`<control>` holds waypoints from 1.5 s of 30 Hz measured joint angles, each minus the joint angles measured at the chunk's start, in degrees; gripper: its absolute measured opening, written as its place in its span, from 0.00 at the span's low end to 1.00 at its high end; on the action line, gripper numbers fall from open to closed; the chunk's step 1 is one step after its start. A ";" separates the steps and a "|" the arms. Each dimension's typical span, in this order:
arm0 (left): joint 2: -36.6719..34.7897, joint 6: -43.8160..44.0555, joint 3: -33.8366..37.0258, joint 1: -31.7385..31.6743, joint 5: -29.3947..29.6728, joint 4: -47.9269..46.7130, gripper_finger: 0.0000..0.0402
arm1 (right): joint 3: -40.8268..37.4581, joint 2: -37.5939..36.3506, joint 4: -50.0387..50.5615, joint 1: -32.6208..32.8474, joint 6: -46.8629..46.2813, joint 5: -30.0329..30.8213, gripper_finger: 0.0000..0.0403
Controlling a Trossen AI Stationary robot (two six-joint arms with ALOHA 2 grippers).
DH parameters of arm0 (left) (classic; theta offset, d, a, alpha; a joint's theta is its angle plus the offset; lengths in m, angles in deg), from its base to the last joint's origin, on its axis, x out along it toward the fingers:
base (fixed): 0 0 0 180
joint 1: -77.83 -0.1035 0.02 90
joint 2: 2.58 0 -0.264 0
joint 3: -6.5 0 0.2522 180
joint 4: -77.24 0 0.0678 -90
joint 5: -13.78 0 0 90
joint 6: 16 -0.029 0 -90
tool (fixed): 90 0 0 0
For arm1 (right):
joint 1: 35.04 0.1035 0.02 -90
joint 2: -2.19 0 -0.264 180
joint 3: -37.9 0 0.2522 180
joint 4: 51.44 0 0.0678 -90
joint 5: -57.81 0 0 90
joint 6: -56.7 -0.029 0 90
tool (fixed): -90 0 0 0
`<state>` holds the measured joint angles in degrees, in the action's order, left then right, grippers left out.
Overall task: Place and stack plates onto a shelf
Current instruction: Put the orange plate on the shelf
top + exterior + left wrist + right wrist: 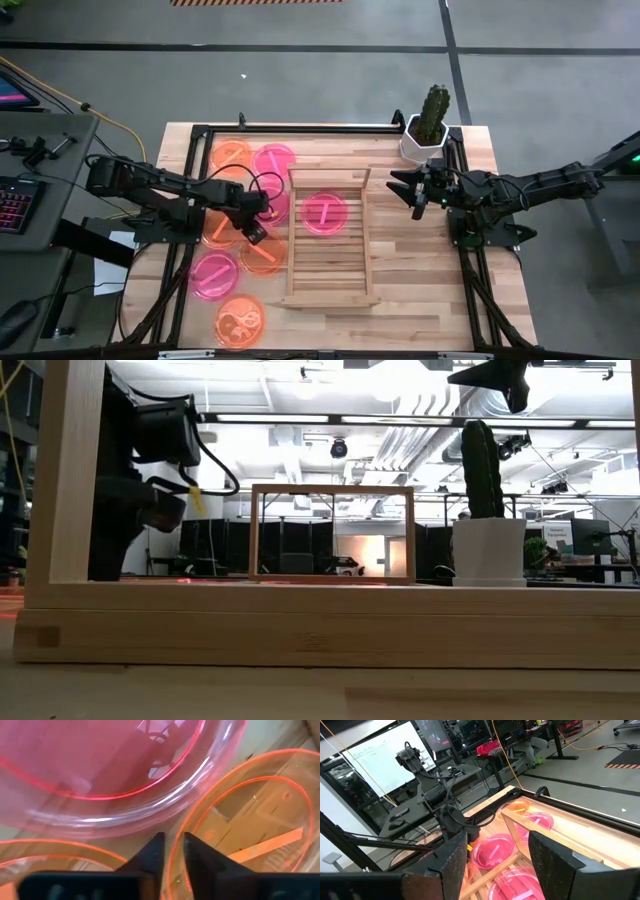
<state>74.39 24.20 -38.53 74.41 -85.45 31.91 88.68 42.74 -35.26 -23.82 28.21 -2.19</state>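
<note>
The light-wood slatted shelf (328,262) lies mid-table with one pink plate (325,212) on its far half. Left of it, pink and orange plates lie flat on the table, some overlapping. My left gripper (256,232) points down among them, nearly shut at the rim of an orange plate (265,258). In the left wrist view that gripper (173,851) stands between this orange plate (250,815) and a pink plate (100,765). My right gripper (415,190) hovers open right of the shelf; its wrist view (495,860) looks across the shelf. My left gripper pinches the orange plate's rim (169,837) between its two fingers, on the plate's far edge. The fingers come from above, pointing down. The plate lies flat on the table.
A potted cactus (428,125) stands at the far right corner, close to my right gripper. A black metal frame (300,128) borders the table. The shelf's raised rail (332,532) stands at its far end. Bare wood lies right of the shelf.
</note>
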 joint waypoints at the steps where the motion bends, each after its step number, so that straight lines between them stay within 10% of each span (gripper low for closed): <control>1: -0.06 -0.02 0.00 0.00 -0.41 0.23 0.06 | 0.00 0.00 0.04 0.00 -0.02 0.00 0.48; 26: -19.68 7.30 -6.57 0.00 -4.17 -3.83 0.00 | 0.00 0.00 0.82 0.02 -0.02 0.00 0.48; 45: 11.79 7.19 -22.64 6.27 -0.64 15.34 0.00 | 0.00 -0.02 1.67 0.01 0.22 0.02 0.48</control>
<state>86.18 31.39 -61.17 80.68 -86.09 47.25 88.68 42.72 -33.58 -23.80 28.43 -2.17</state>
